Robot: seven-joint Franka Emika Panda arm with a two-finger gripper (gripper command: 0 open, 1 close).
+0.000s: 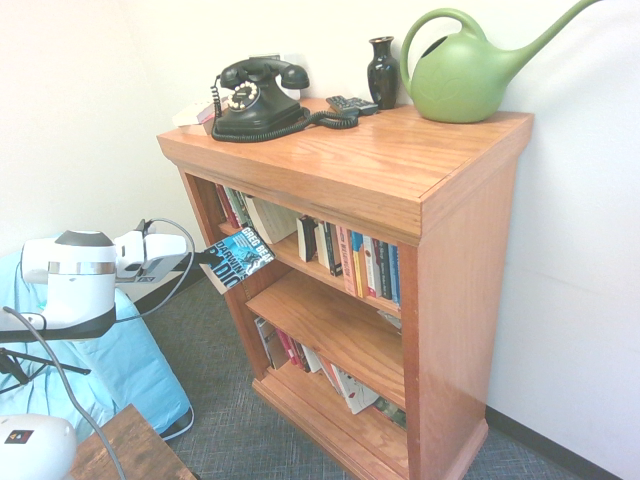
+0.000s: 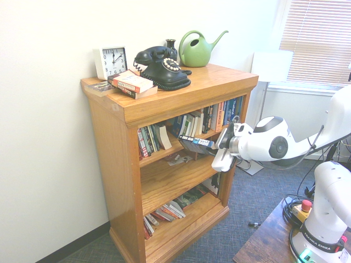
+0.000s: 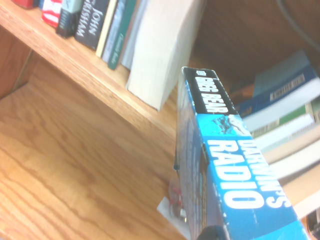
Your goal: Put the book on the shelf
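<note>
Taking the bookcase (image 1: 400, 200) as the landmark and reading the first exterior view from the left: the arm reaches in from that side, and its tool (image 1: 200, 258) sits just in front of the bookcase's left upright. The tool is clamped narrow on the book (image 1: 240, 257), gripping it at the near end so the book sticks out ahead of it toward the bookcase. The book's long axis runs roughly along the tool's pointing line, tilted slightly, with the cover facing the first exterior camera. The book hangs in the air just outside the opening of the bookcase, level with the front lip of the shelf (image 1: 300, 262). Further right, the shelf carries a row of upright books (image 1: 355, 262). As I judge it, the move ahead is to push the book forward into the bookcase and onto that board, near the leaning volumes at its left end.
</note>
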